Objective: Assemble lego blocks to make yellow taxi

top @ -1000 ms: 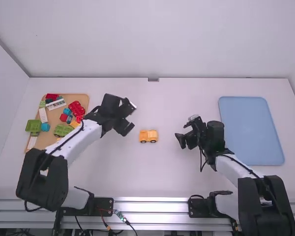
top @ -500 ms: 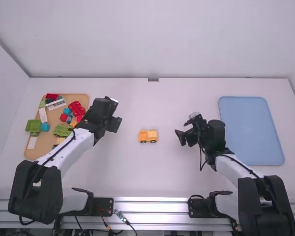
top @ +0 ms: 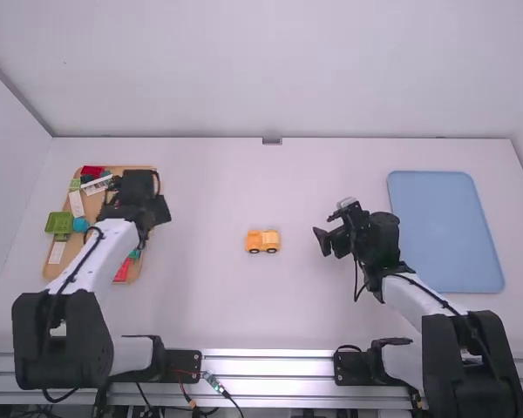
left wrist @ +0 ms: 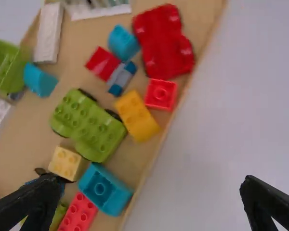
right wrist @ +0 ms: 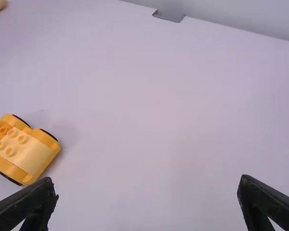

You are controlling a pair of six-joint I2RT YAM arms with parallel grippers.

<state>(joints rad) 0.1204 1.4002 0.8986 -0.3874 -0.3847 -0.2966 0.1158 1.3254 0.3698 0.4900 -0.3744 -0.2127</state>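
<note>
The left arm has swung over, leaving the bare stretch of table beside the taxi for the tan tray (top: 132, 273), while the yellow vehicle (top: 263, 241) has stayed put and the right arm has shifted only slightly. Dark markings cross a white piece (top: 97, 185) lying in the tray. The vehicle stands upright, studs up, near the middle of the table, its long axis running left to right across the high view; which end is its front I cannot tell. In the right wrist view, a paler yellow studded block (right wrist: 27, 150) sits on top of it. The left gripper (top: 138, 198) is above the tray, its fingers spread wide with nothing held; the right gripper (top: 325, 230) hangs to the right of the vehicle, likewise wide apart and empty. In the left wrist view a yellow block (left wrist: 136, 115) lies beside a green studded base (left wrist: 89, 125) and near a small red block (left wrist: 161, 94). The table (top: 261, 318) is smooth and white, with a pale blue tray (top: 444, 231) at its right, a metal rail (top: 270, 366) along the near edge and a plain pale wall (top: 270, 70) behind.
</note>
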